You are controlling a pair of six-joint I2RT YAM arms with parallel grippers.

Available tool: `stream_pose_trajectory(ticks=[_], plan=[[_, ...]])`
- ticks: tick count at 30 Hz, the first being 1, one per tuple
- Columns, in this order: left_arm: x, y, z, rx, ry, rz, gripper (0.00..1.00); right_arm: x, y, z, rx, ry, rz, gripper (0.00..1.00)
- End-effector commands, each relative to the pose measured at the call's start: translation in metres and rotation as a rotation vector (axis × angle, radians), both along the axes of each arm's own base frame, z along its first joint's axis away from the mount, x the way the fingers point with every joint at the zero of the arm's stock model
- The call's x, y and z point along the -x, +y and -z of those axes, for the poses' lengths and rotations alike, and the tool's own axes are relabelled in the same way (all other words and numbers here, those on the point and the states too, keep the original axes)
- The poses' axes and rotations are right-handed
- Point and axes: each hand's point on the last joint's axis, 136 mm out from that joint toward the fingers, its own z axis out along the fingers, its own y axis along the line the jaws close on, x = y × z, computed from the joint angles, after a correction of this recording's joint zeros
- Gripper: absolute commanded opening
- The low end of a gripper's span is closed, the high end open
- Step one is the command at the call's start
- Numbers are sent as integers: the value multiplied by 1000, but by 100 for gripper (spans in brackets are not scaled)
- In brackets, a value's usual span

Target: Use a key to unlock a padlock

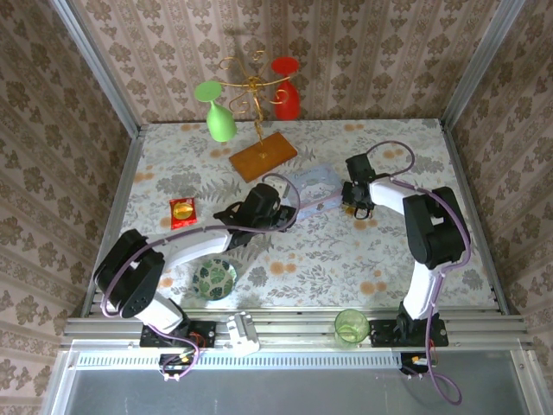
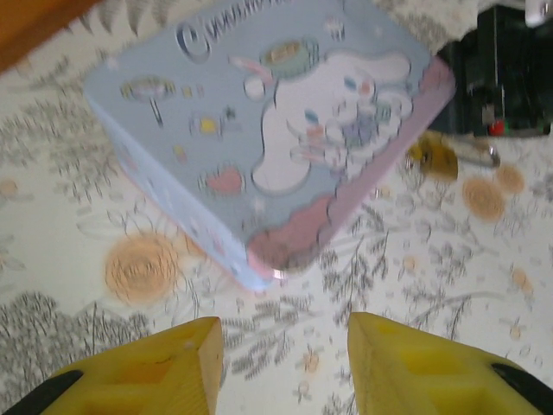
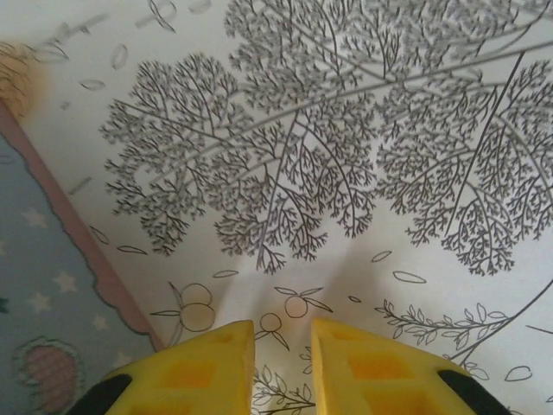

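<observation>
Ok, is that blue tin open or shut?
Shut: in the left wrist view the blue tin lies flat with its printed lid covering the whole top, no inside showing.

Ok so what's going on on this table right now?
Two robot arms are working toward unlocking a small brass padlock, which lies on the floral tablecloth close beside the pale blue tin. The left gripper hovers open just short of the tin, holding nothing. The right gripper is low over the cloth next to the tin, its jaws a narrow gap apart with nothing visible between them. I can't make out the key, and neither gripper has the padlock.
</observation>
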Motion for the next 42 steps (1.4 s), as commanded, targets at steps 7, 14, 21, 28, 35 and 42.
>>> stream_pose_trajectory(ticks=[7,14,21,28,35,42], plan=[[18,21,-19,56,-22,-50,44,46,4,4,57,129,8,27],[24,36,-35,74,-58,-70,44,88,16,-1,211,269,-130,30],[31,41,-38,108,-55,-75,43,129,5,-18,253,247,-140,35],[38,50,-29,119,-40,-98,44,150,-6,-15,205,197,-47,53],[47,56,-27,128,-36,-104,44,150,8,-2,-104,87,118,63],[52,61,-25,136,-33,-106,47,137,12,9,-121,99,105,68]])
